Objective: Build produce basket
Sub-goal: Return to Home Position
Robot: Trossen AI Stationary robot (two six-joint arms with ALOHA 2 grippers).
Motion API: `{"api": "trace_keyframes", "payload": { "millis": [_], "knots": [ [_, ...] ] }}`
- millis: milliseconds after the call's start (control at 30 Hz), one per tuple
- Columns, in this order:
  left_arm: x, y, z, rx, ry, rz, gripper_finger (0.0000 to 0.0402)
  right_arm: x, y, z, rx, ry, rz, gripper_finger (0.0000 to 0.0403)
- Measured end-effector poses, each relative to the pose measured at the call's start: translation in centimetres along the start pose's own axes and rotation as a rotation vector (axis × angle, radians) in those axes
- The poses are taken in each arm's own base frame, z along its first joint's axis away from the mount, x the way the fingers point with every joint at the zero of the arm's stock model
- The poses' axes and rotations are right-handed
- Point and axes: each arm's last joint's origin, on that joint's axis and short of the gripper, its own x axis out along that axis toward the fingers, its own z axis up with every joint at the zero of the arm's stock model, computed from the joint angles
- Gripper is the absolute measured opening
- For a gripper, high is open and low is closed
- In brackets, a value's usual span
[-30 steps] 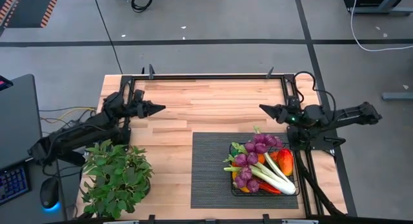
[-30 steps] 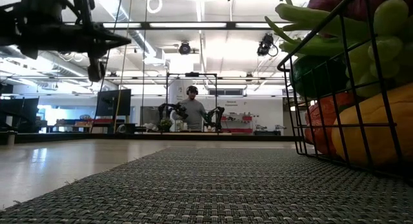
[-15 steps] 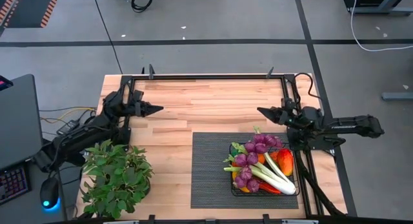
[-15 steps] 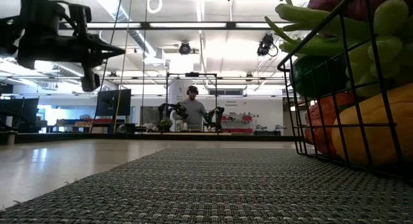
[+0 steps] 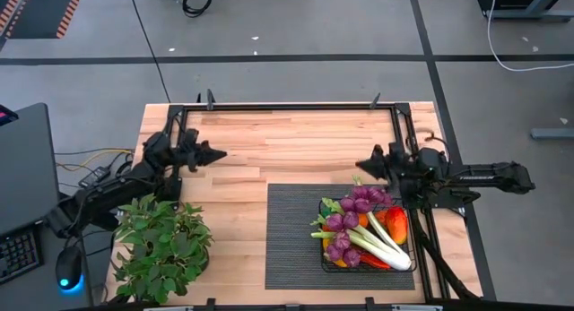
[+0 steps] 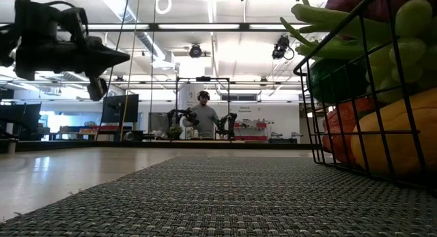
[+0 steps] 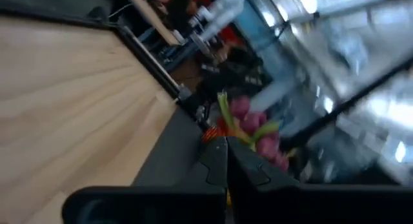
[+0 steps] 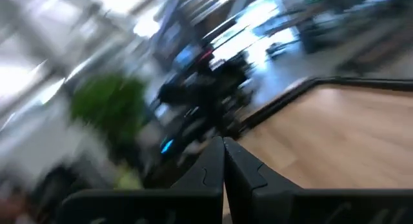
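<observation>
Produce (image 5: 359,228) fills the basket (image 5: 324,261), which sits on the mat (image 5: 291,244) on the counter (image 5: 287,136). The 2 hands are pinched narrow and hold nothing: left hand (image 5: 215,154) over bare wood, right hand (image 5: 363,162) near the basket. To go home well, pull back slowly, clear of the wire.

No writing, label, brand, number or sign could be read anywhere I looked, neither on the counter (image 5: 296,141) nor on the basket (image 5: 324,254). A red strip (image 6: 254,126) far back in the room, to the right of the person (image 6: 203,115), may have carried lettering, but it was too small to make out.
</observation>
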Motion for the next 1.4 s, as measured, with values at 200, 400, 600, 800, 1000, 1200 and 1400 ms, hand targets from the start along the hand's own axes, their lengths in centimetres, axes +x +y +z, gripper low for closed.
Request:
{"api": "trace_keyframes", "payload": {
  "millis": [200, 400, 600, 800, 1000, 1200, 1400],
  "knots": [
    [0.3, 0.5, -1.4, 0.346, 0.138, 0.007, 0.0003, -0.1, -0.2, -1.0, -0.135, 0.156, 0.061, 0.0007],
    [0.3, 1.0, -2.0, 0.482, 0.189, 0.025, 0.0019, -0.2, -0.7, -1.7, -0.305, 0.222, 0.031, 0.0007],
    [0.3, 0.9, -1.9, 0.633, 0.186, 0.008, 0.0018, -0.1, -0.4, -1.3, -0.443, 0.185, 0.084, 0.0007],
    [0.3, 0.9, -1.9, 0.737, 0.184, 0.010, 0.0008, -0.1, -0.3, -1.2, -0.440, 0.177, 0.087, 0.0007],
    [0.2, 1.3, -1.9, 0.717, 0.186, 0.094, 0.0015, -0.1, 0.0, -0.8, -0.442, 0.126, 0.109, 0.0007],
    [0.1, 1.9, -2.2, 0.733, 0.204, 0.186, 0.0012, -0.1, -0.3, -1.2, -0.438, 0.171, 0.093, 0.0007],
    [0.4, 1.0, -1.6, 0.755, 0.136, 0.090, 0.0004, -0.1, -0.3, -1.2, -0.436, 0.169, 0.093, 0.0007]
  ]
}}
